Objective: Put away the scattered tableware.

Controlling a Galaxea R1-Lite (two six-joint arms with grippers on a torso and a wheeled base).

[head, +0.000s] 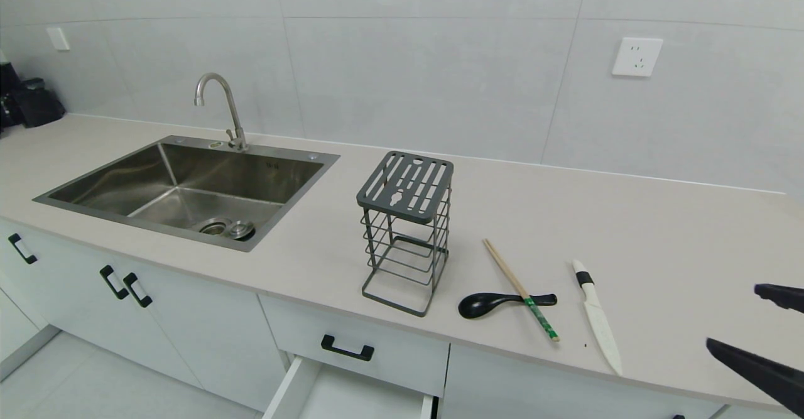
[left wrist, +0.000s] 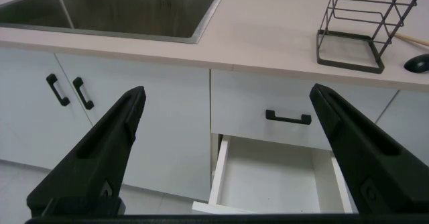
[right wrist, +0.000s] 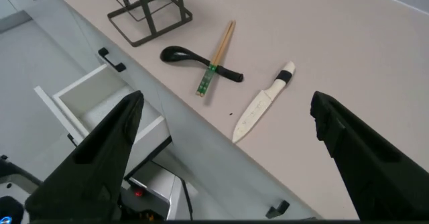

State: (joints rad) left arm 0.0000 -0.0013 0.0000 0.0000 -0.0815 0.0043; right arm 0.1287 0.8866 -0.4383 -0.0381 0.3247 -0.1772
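On the beige counter [head: 565, 218] lie a black spoon [head: 496, 303], a pair of wooden chopsticks [head: 520, 289] with green ends resting across the spoon's handle, and a white knife [head: 597, 315] with a black band. A grey wire rack [head: 405, 230] stands upright just left of them. My right gripper [head: 733, 316] is open at the counter's right front, to the right of the knife; its wrist view looks down on the knife [right wrist: 263, 103], chopsticks [right wrist: 218, 55] and spoon [right wrist: 194, 56]. My left gripper [left wrist: 228, 93] hangs open in front of the cabinets, above counter level.
A steel sink [head: 188, 186] with a faucet [head: 220, 108] takes up the counter's left. Under the rack, a white drawer [head: 352, 400] is pulled open [left wrist: 275, 180], with a shut drawer above it. A wall socket [head: 637, 56] sits behind.
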